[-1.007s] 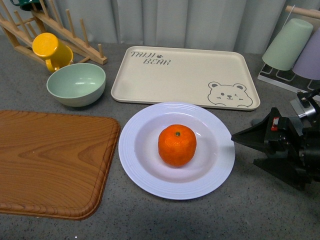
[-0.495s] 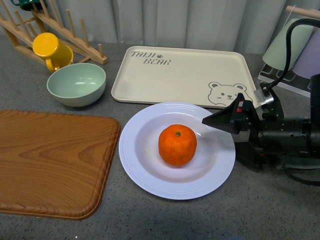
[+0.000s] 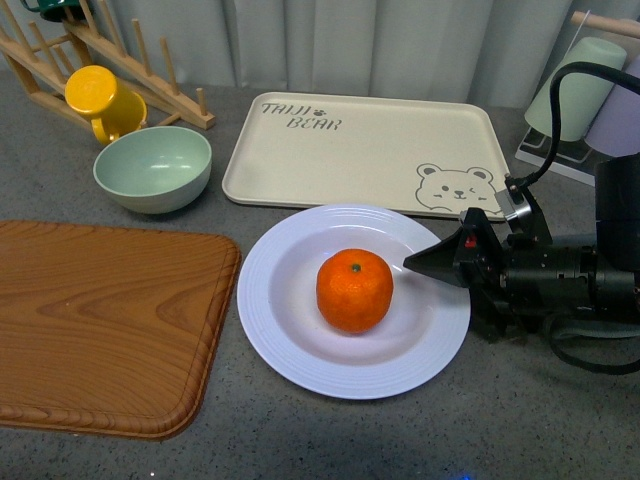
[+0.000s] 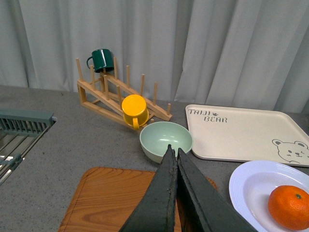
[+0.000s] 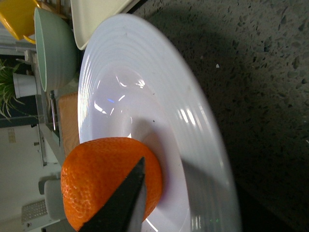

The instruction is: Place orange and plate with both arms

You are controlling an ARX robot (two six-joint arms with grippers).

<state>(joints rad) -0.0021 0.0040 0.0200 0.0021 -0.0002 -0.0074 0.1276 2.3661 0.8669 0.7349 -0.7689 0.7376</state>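
The orange [image 3: 354,290] sits in the middle of the white ribbed plate [image 3: 290,345] on the grey counter. My right gripper [image 3: 432,275] is open and reaches in from the right, low over the plate's right rim, its tip a little short of the orange. In the right wrist view one dark finger [image 5: 120,203] lies in front of the orange [image 5: 91,174] on the plate [image 5: 193,145]; the other finger is out of view. My left gripper [image 4: 173,151] is shut and empty, held above the wooden board [image 4: 111,198], and does not show in the front view.
A wooden board [image 3: 100,320] lies left of the plate. The beige bear tray [image 3: 370,150] lies behind it. A pale green bowl [image 3: 153,168], a yellow mug [image 3: 100,100] and a wooden rack [image 3: 110,50] stand at the back left. Upturned cups [image 3: 575,90] stand at the back right.
My right gripper has moved left from beside the plate to over its right rim, then dropped slightly toward the orange. The orange and plate have not moved.
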